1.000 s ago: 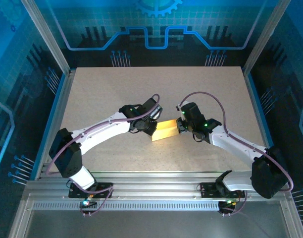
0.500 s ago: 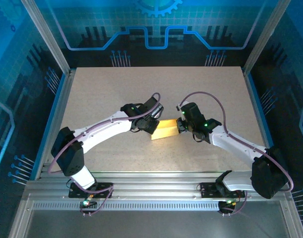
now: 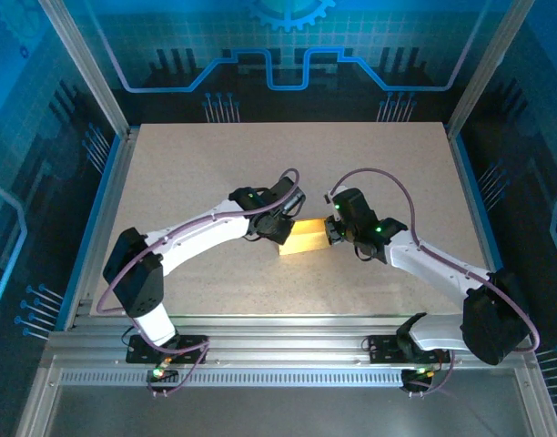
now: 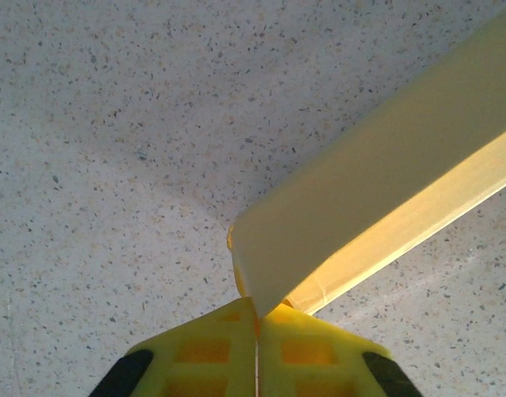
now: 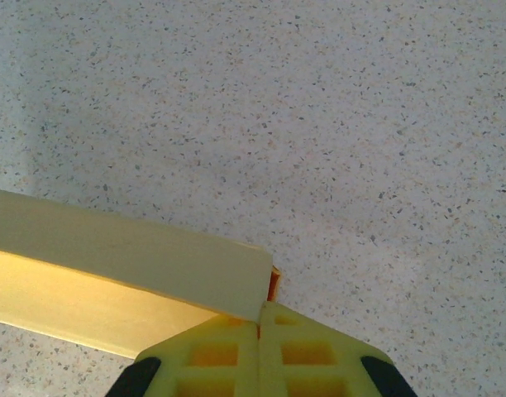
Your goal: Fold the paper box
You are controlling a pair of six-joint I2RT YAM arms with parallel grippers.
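The left gripper (image 4: 255, 308) is pinched shut on one end of the paper box (image 3: 304, 239), the right gripper (image 5: 260, 316) is clamped on the opposite end, and the box is spanned between them over the middle of the speckled table (image 3: 215, 164).

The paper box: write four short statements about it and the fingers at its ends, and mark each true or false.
1. The pale yellow thin-cardboard paper box lies between the two arms on the speckled grey table. True.
2. The left fingers stand wide open beside the box. False: they are shut, pinching the box at one end.
3. The right fingers are closed at the box's other end. True.
4. The box sits in the table's far left corner. False: it is near the table's middle.
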